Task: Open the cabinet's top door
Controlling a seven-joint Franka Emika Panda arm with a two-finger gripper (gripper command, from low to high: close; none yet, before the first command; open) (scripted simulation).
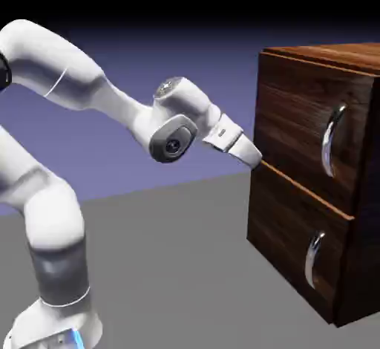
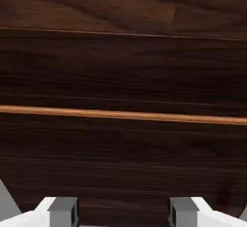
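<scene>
Top door (image 1: 312,125) = upper dark wood-grain panel of the cabinet (image 1: 364,53), at about 3 o'clock in the ext. view. It looks shut, or v. nearly. Its curved silver handle (image 1: 333,139) sits toward the panel's far right side as I see it, at 2-3 o'clock. Bottom door (image 1: 297,225) is right below, w/ its own silver handle (image 1: 315,259) at roughly 4 o'clock; easy to mix up, so worth a check.

Between the doors runs a thin orange-brown strip (image 2: 123,115), straight across the mid of the hand view. Gripper (image 2: 123,212) is just beside the cabinet front, near that strip's left end in the ext. view; can't tell if it touches. Fingertips stand wide apart at 5 and 7 o'clock in the hand view, nothing gripped btwn them.

The step now, I'd say: get onto the top door, prob. by the handle. From here that means backing off the wood a touch, then going up & across toward 2 o'clock in the ext. view, clear of the panel. Best to line up so one finger goes each side of the bar, close at mid-bar, then pull in an arc, not straight, if it's hinged. Risk: tips scraping the panel or snagging the seam. White arm (image 1: 67,65) reaches in from 10 o'clock.
</scene>
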